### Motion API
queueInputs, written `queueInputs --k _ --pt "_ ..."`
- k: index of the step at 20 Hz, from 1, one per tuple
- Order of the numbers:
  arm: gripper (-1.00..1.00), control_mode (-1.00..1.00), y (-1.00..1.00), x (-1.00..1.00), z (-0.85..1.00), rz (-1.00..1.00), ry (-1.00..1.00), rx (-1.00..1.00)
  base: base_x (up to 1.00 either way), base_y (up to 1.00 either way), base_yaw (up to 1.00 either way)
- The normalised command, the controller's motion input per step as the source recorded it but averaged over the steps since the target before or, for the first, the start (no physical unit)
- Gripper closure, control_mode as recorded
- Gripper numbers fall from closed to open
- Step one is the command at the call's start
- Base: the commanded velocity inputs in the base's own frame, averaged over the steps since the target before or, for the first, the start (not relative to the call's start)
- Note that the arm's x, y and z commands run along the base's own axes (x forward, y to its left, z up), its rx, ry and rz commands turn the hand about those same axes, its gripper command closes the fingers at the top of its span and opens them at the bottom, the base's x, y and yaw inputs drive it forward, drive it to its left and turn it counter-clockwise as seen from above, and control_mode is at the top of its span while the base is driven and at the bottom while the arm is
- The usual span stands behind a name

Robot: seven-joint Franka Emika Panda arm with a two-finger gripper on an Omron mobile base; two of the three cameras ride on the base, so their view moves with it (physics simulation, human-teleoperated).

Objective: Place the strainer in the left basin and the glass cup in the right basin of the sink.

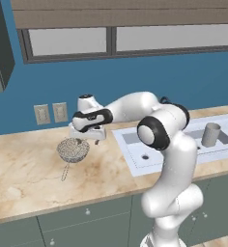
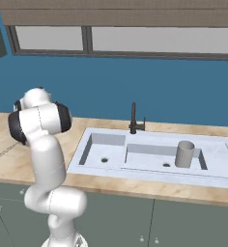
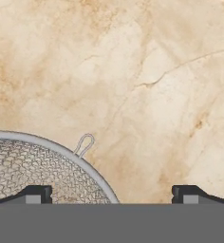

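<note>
Fingertips of your gripper [image 3: 111, 193] sit at the bottom of the hand view, spread wide, nothing between them, so it is released and empty. Just past them lies the strainer [image 3: 35, 168], mesh bowl filling the 7 to 8 o'clock corner, rim curving up toward centre, a small wire loop on the rim at about 1 o'clock from the left fingertip. One fingertip is over the mesh, the other over bare counter [image 3: 147, 71], so the rim runs between the jaws.

From the left base view, your gripper [image 1: 89, 134] hovers just above the strainer [image 1: 73, 149] on the counter [image 1: 24, 169], at 9 o'clock of the sink [image 1: 135, 166]. Wire handle points to 6 o'clock, toward the counter edge.

Step in hand, as I judge it: picking up the strainer, the first half still open. The glass cup [image 2: 185, 154] already stands upright in the right basin [image 2: 149, 163], at its 3 o'clock end, near the drain. That half looks done.

Left basin [image 2: 104, 153] holds nothing but its drain. Strainer bowl holds nothing.

Next move probably calls for you to drop straight down, keep the rim between the fingers, close on it, lift clear, then carry toward 3 o'clock to the left basin. Thin rim, could slip or tilt; whether the fingers already touch the mesh, cannot tell.
</note>
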Motion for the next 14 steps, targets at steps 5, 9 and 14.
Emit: queueInputs --k 5,9,14 --pt "-1.00 -1.00 0.07 0.21 -0.19 -0.02 0.00 0.00 0.00 0.00 0.00" --pt "-1.00 -1.00 0.13 0.19 -0.32 -0.04 0.00 0.00 0.00 0.00 0.00" --pt "-1.00 -1.00 0.12 0.04 -0.18 -0.01 0.00 0.00 0.00 0.00 0.00"
